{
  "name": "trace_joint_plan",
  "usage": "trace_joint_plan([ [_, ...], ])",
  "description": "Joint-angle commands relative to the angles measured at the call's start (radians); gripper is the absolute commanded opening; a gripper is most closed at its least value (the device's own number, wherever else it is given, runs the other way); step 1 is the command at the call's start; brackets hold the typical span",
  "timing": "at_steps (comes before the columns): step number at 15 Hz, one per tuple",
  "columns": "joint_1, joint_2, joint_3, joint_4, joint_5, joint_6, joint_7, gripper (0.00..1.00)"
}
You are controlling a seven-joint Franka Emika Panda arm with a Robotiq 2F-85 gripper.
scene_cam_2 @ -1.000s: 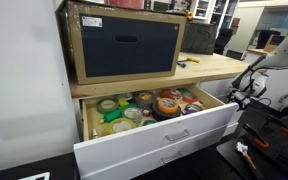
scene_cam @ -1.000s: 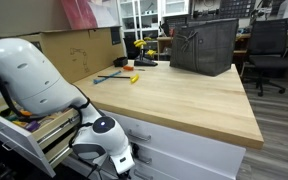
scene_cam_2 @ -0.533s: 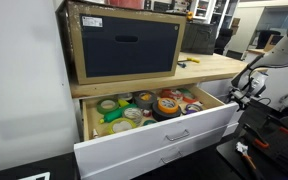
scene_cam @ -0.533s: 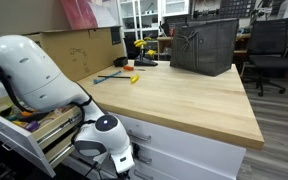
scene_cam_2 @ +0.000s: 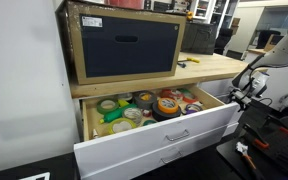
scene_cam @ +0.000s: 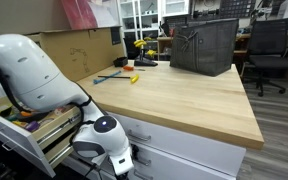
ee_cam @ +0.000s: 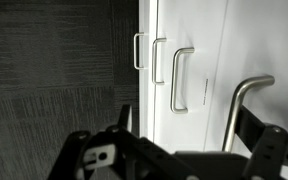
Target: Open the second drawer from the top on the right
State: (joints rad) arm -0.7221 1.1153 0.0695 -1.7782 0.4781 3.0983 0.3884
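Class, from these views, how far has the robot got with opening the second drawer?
Done: nothing yet; in the wrist view the white drawer fronts look closed. In hand: the gripper faces their silver handles, touching none. Left: grasp the handle of the second drawer and pull it out.

Glossy white, bulbous arm [scene_cam: 34, 75] with dark joint rings, black cables.
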Motion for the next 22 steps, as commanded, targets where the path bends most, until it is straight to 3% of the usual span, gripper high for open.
trace_joint_plan([
  [1, -0.049, 0.011, -0.047, -0.081, -0.01, 0.017, -0.076, 1.0],
  [7, -0.201, -0.007, 0.073, -0.155, -0.04, 0.16, -0.173, 1.0],
  [9, -0.358, 0.002, 0.205, -0.211, -0.101, 0.333, -0.243, 1.0],
  [11, -0.473, 0.033, 0.298, -0.243, -0.251, 0.493, -0.204, 1.0],
  [12, -0.548, 0.009, 0.289, -0.166, -0.352, 0.379, -0.185, 1.0],
  [16, -0.873, 0.003, 0.454, -0.227, -0.708, 0.373, -0.073, 1.0],
  [19, -1.123, 0.012, 0.6, -0.306, -0.903, 0.368, 0.018, 1.0],
  [21, -1.274, -0.035, 0.656, -0.436, -0.941, 0.366, 0.006, 1.0],
  [22, -1.293, -0.066, 0.661, -0.49, -0.863, 0.365, -0.059, 1.0],
])
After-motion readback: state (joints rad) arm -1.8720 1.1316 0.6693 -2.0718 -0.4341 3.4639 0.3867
